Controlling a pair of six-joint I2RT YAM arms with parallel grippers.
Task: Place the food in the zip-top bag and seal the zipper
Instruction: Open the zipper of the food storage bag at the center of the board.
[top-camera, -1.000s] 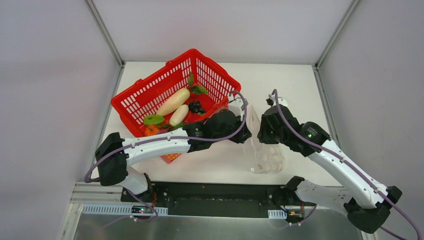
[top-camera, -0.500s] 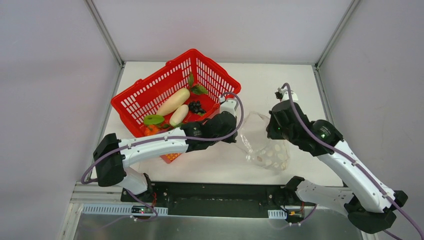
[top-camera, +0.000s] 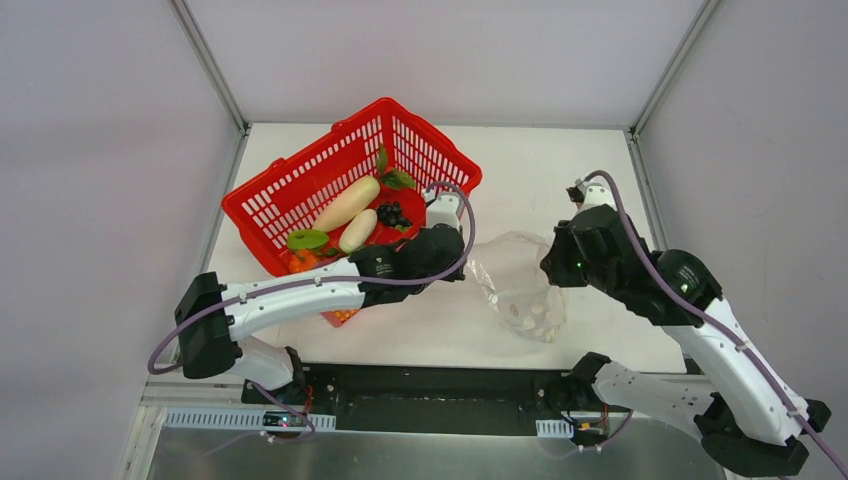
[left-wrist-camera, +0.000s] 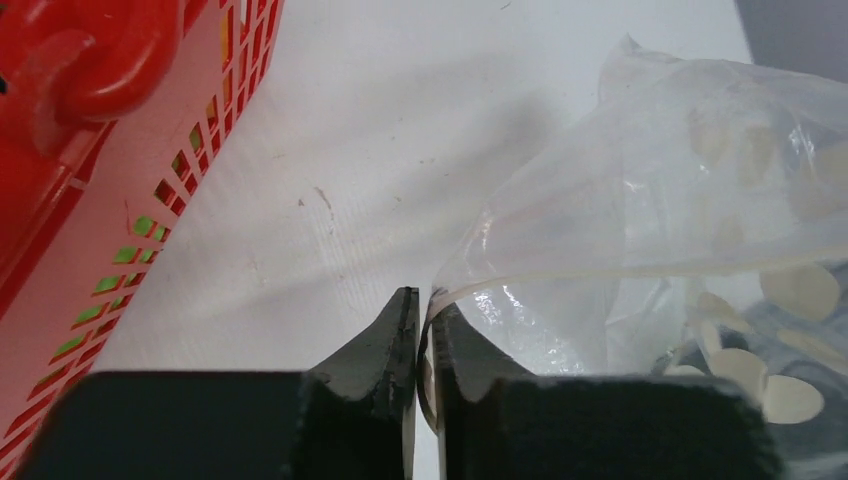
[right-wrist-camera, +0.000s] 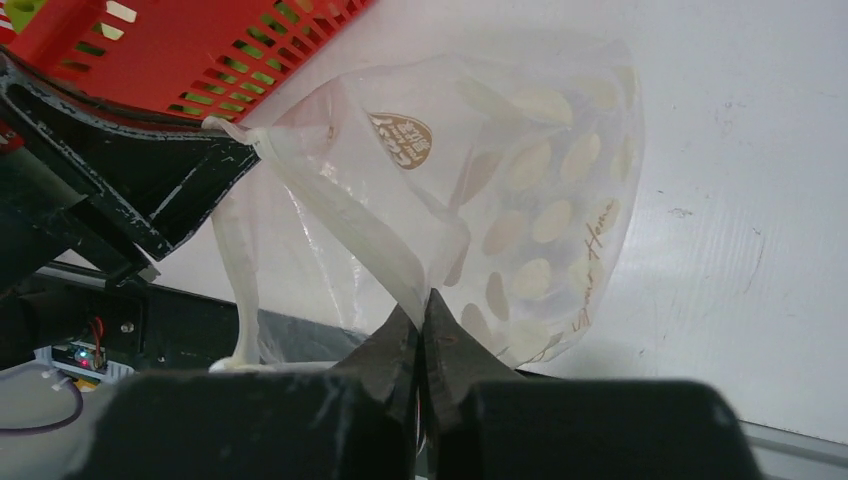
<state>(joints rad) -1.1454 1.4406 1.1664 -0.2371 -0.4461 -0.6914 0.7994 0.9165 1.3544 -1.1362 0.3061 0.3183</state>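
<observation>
zip-top bag (top-camera: 515, 290) | left jaws pinch zipper (left-wrist-camera: 560, 278) | right jaws too

Your surface (top-camera: 560, 170) is a plain white top. You've got a red basket (top-camera: 300, 190) sitting on its left side, turned at an angle with one corner poking toward the middle. The zip-top bag (top-camera: 520, 290) is right of centre, closer to the near edge. Its lower end looks like it's down on the surface, but honestly you can't tell if it's actually resting there. A few faint scuffs (left-wrist-camera: 325, 200) mark the white just beside the basket.
</observation>
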